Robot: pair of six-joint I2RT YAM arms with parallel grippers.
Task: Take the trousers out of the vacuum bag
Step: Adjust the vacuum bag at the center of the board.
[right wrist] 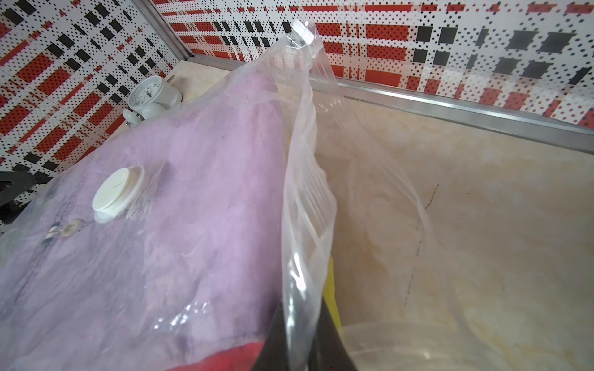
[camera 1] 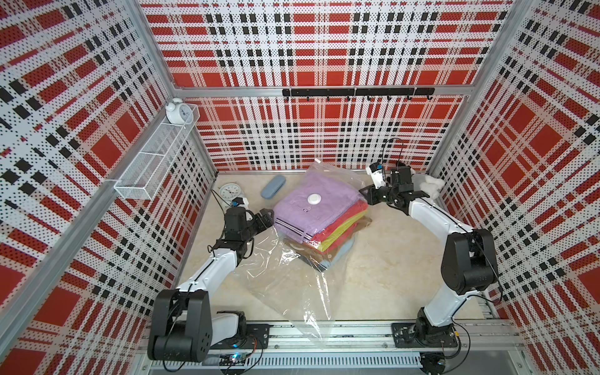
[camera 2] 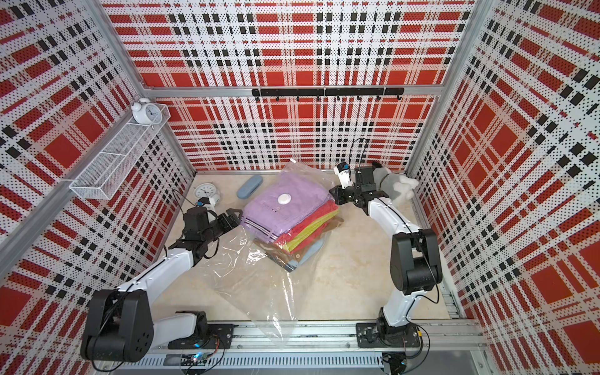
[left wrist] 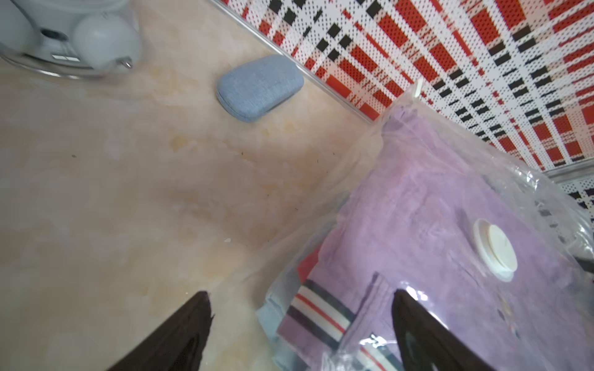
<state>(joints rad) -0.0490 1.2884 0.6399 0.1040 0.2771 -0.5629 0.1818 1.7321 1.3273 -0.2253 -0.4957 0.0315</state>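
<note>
On the left wall, a white wire-mesh shelf (camera 1: 152, 162) with a white twin-bell alarm clock (camera 1: 178, 112) upright at its far end; on the back wall, a black hook rail (camera 1: 357, 92) mounted level across red, white and black plaid panels (camera 1: 324, 48). On the beige marbled counter (camera 1: 406, 259), near the back left corner, a second white alarm clock (camera 1: 229, 192) with its face turned upward, and near it, apart, a blue-grey oval case (camera 1: 273, 188) lying flat. In the back right corner, a grey-white plush toy (camera 2: 401, 187) close against the side wall.
</note>
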